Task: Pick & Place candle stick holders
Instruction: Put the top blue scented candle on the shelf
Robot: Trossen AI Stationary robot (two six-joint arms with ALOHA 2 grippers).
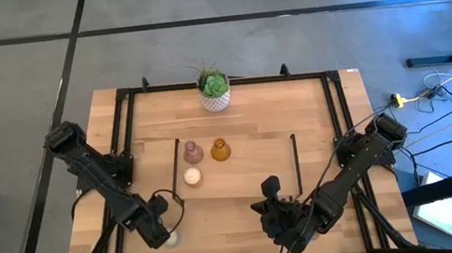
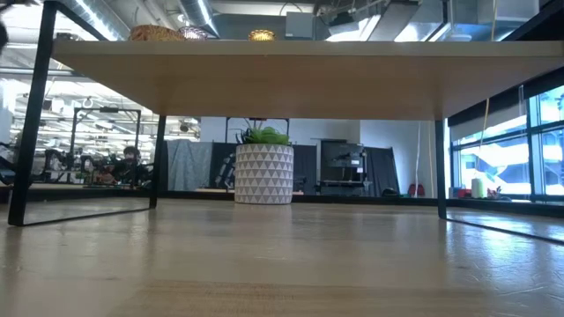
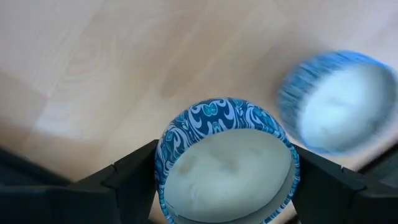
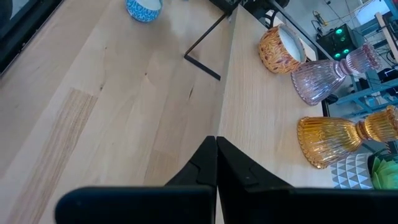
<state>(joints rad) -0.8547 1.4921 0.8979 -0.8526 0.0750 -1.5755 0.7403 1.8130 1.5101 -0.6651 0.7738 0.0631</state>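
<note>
My left gripper stands over the table's near left part, pointing down, shut on a low round candle stick holder with a blue-patterned wall and a cream filling. A second blue one rests on its base on the table beside it. On the raised shelf stand a pink holder, an amber holder and a low cream-topped one. My right gripper hangs shut near the table's front, right of centre, touching nothing. My left gripper pinches the blue holder's round wall between its two fingers, one on each opposite side. The fingers come from above, pointing down. The holder sits upright with its cream top up, and looks to be clear of the table.
A white patterned pot with a green plant stands at the table's far edge, in the middle. The shelf's black legs rise from the table on either side of the holders. A black frame runs round the table top.
</note>
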